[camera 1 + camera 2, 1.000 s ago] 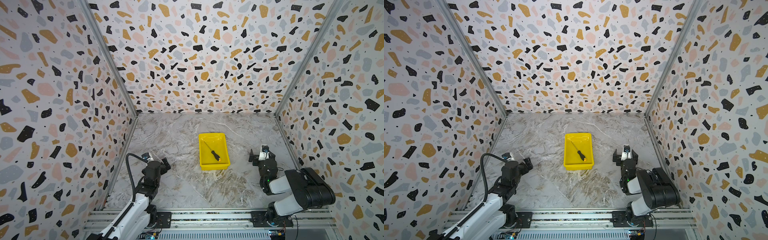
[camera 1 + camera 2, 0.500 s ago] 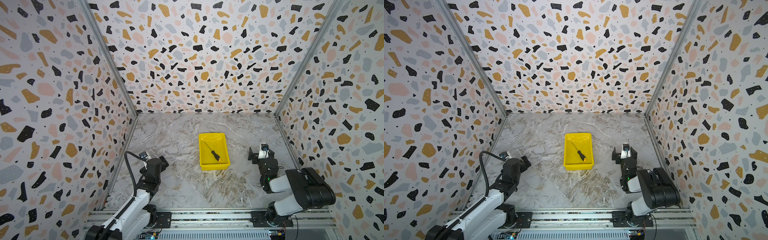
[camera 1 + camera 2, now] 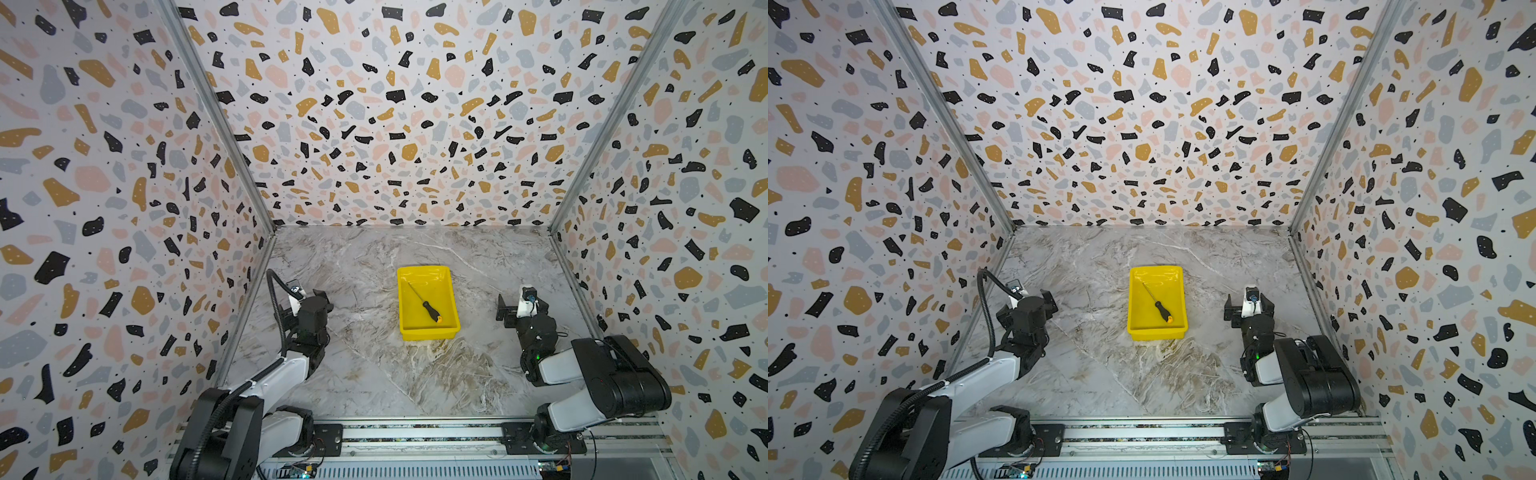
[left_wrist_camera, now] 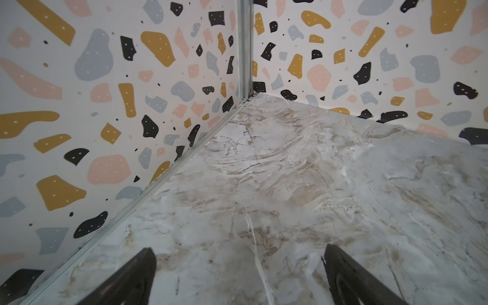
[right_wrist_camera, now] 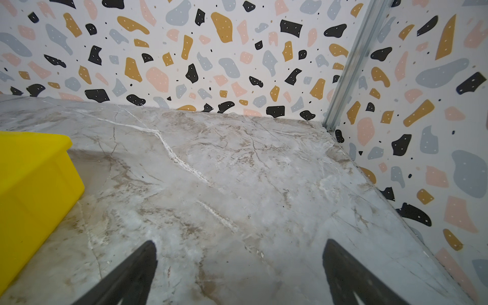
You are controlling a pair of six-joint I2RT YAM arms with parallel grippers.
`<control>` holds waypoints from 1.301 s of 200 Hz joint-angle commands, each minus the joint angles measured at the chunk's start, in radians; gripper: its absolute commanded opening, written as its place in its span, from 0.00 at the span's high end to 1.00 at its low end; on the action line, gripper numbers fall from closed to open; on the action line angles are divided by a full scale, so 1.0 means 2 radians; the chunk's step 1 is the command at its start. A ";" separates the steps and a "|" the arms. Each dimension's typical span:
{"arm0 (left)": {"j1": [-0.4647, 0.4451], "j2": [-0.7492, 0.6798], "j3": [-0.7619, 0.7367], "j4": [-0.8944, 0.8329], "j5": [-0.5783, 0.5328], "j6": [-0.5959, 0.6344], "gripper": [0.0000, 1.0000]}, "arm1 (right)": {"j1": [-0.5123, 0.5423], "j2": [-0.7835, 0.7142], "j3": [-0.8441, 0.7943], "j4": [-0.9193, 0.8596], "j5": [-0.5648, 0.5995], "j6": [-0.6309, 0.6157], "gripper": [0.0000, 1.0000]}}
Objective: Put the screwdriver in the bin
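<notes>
- The left gripper (image 4: 239,253) has its jaws spread wide with nothing between them; only bare marble-patterned tabletop (image 4: 290,184) shows in the gap
- In both top views the left gripper (image 3: 321,298) sits at the left side of the tabletop, close to the left wall and well apart from the bin (image 3: 430,334); its wrist view looks towards a metal corner post (image 4: 245,47) where two terrazzo-patterned walls (image 4: 92,105) meet
- The right gripper (image 5: 240,245) is likewise wide apart and holds nothing; bare tabletop lies between its black fingers (image 5: 137,266)
- In both top views the right gripper (image 3: 1248,307) is at the right side of the tabletop, to the right of the bin and not touching it; the bin's yellow outer wall (image 5: 34,179) shows at the edge of the right wrist view
- The screwdriver (image 3: 424,302) lies flat on the floor of the bin, free of both grippers; it runs diagonally, with the thin metal shaft pointing to the bin's far left corner and the black handle's orange cap near its near right corner
- The bin stands in the middle of the tabletop, between the two arms, its long sides running away from the rail (image 3: 415,432) that carries both arm bases
</notes>
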 commanded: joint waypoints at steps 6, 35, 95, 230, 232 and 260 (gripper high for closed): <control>-0.001 -0.006 -0.056 0.155 0.057 0.080 0.00 | -0.003 -0.007 0.014 -0.010 -0.006 -0.001 0.01; -0.001 0.009 -0.078 0.211 0.071 0.081 0.00 | -0.005 -0.007 0.014 -0.010 -0.009 0.000 0.01; 0.000 0.067 -0.090 0.292 0.107 0.102 0.00 | -0.005 -0.007 0.015 -0.011 -0.010 0.000 0.01; 0.000 0.081 -0.114 0.339 0.103 0.099 0.00 | -0.015 -0.006 0.020 -0.021 -0.025 0.006 0.01; 0.000 0.081 -0.114 0.339 0.103 0.100 0.00 | -0.015 -0.006 0.020 -0.021 -0.025 0.006 0.01; 0.000 0.081 -0.114 0.339 0.103 0.099 0.00 | -0.018 -0.007 0.021 -0.024 -0.032 0.007 0.01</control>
